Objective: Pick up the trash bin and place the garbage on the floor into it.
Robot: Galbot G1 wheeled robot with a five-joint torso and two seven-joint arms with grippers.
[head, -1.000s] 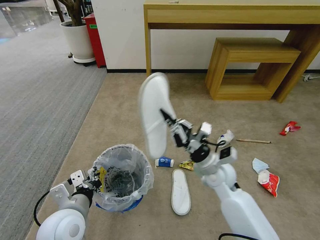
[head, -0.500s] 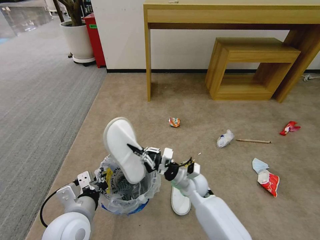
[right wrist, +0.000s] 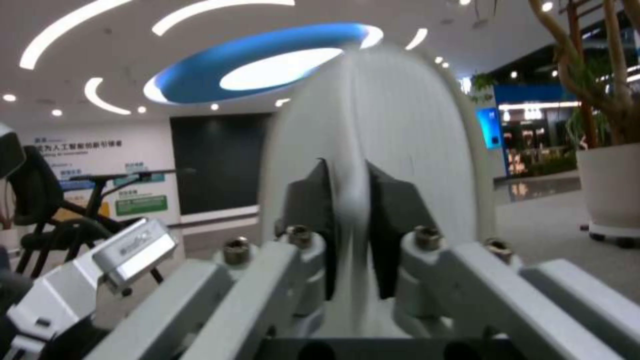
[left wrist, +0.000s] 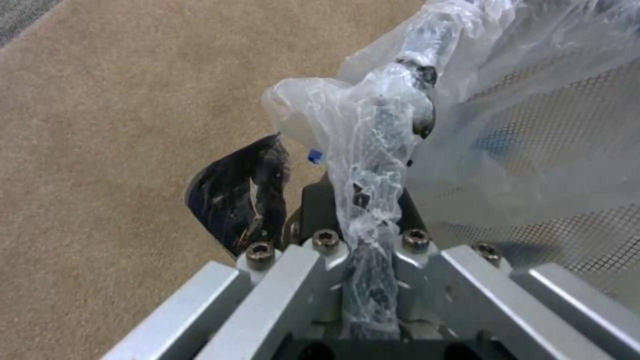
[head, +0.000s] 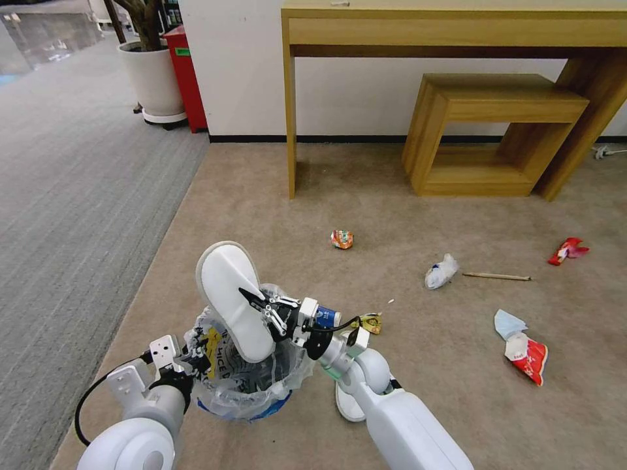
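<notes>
**Q:** What has your right end effector got?

**A:** My right end effector (head: 251, 298) is closed on a white slipper (head: 232, 300), pinching its edge between both fingers (right wrist: 313, 210). The slipper stands nearly on end, its lower tip down inside the mouth of the trash bin (head: 245, 375), its upper end rising above the rim.

**Q:** And the left one?

**A:** My left end effector (head: 189, 358) is clamped on the rim of the trash bin at its left side. In the left wrist view the crinkled clear liner (left wrist: 373, 165) is bunched between my fingers, and one dark finger (left wrist: 237, 195) shows beside it against the carpet.

**Q:** Where is the bin?

**A:** Low in front of me, on my left, over the beige floor (head: 261, 209). I cannot tell whether its base is touching the carpet.

**Q:** What is lying around?

**A:** A second white slipper (head: 346, 405) lies just beside the bin, partly hidden by my right arm. A blue paper cup (head: 326, 317) and a yellow wrapper (head: 370, 322) are just beyond my right wrist. Farther out are an orange crumpled wrapper (head: 341, 239), a white tissue (head: 441, 271) near a wooden stick (head: 496, 276), a red wrapper (head: 567, 250), and a mask (head: 508, 322) touching a red carton (head: 529, 356).
</notes>
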